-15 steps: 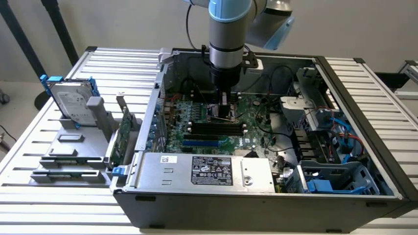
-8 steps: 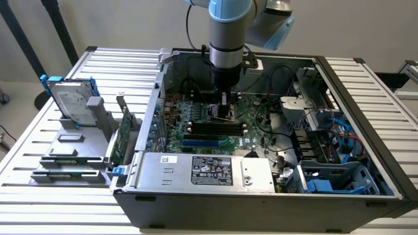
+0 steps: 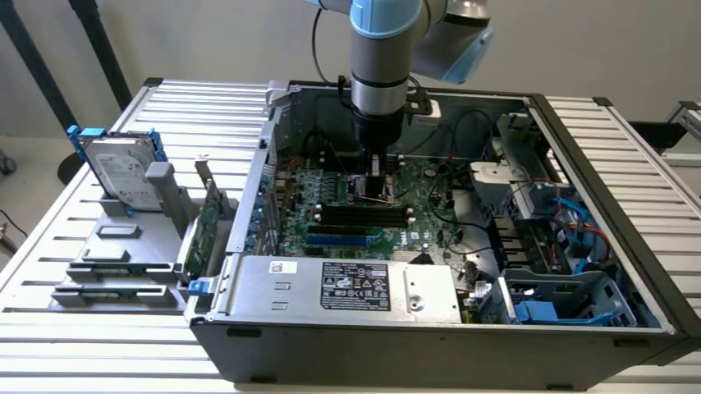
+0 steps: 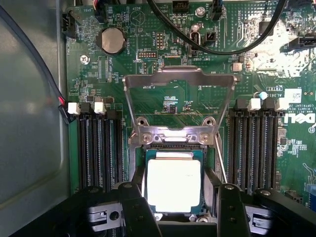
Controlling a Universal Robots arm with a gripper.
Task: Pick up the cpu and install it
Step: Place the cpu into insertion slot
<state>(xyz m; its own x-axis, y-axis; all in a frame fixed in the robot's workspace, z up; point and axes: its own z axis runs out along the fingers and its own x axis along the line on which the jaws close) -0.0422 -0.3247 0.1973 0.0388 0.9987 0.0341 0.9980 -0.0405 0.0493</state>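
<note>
- The gripper (image 4: pixel 177 192) is down inside the case, right over the socket. Its jaws are spread wide, with one finger (image 4: pixel 136 210) on either side of the cpu, close along its edges. I see no firm pinch on the chip, so I log it as not held.
- The cpu (image 4: pixel 174 185) lies flat in the socket (image 4: pixel 173 139), silver top up, and looks square to the frame. I cannot tell from here whether it is fully seated.
- The load plate (image 4: pixel 177 81) stands swung up just beyond the socket, so nothing clamps the chip down.
- The memory slots (image 4: pixel 101 148) flank the socket on both sides. Past them are a coin cell (image 4: pixel 112 40) and a black cable (image 4: pixel 217 49) looping across the motherboard (image 4: pixel 148 64).
- In the exterior view, the hard drive (image 3: pixel 115 176) is parked outside the case (image 3: pixel 438 345), on that view's left and well apart.
- Risk: the fingers sit very near the chip's edges. Sideways drift, or a pad catching on a lift, could drag the chip askew. A skewed chip on the socket contacts risks bent pins.
- Risk: the unclamped chip may shift if the plate or case takes a knock.
</note>
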